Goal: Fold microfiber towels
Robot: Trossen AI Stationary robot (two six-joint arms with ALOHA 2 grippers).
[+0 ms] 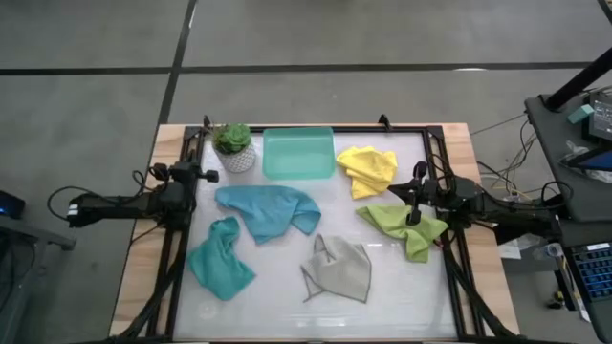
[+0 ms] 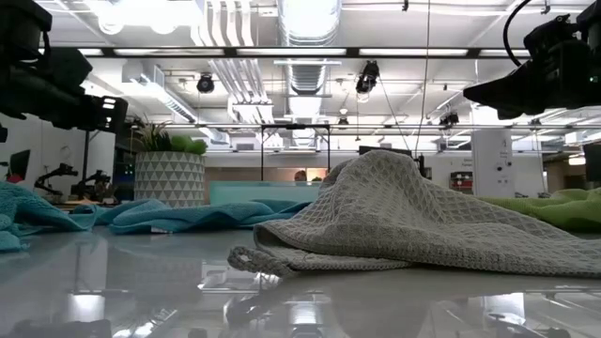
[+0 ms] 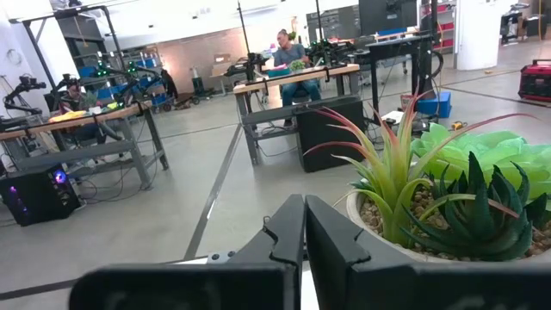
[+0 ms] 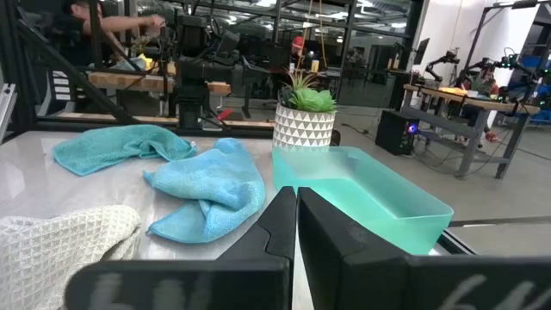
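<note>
Towels lie crumpled and unfolded across the white tabletop (image 1: pixel 287 301), five in all. The grey towel (image 1: pixel 338 268) sits near the front edge, bunched into a rough mound; in the low view it fills the middle of the picture as a waffle-textured heap. The light blue towel (image 1: pixel 268 208) spreads out in the middle of the tabletop, and the teal towel (image 1: pixel 220 258) lies just beside it toward the front left corner, the two close together. The lime green towel (image 1: pixel 406 226) rests at the right side, and the yellow towel (image 1: pixel 367 169) lies behind it, near the back right, just beside the tray.

The teal tray (image 1: pixel 298 153) stands at the back edge in the middle. To its left is a small potted plant (image 1: pixel 234 146) in a white patterned pot.

The left hand (image 1: pixel 205 175) hovers at the left side of the tabletop, near the potted plant and behind the light blue towel; its fingers are clenched together and grasp nothing. The right hand (image 1: pixel 417 195) hangs at the right side, above the back edge of the lime green towel; its fingers are likewise pressed shut on nothing.

Beyond the tabletop the wrist views show a workshop with benches, other equipment and seated people (image 3: pixel 288 53).
</note>
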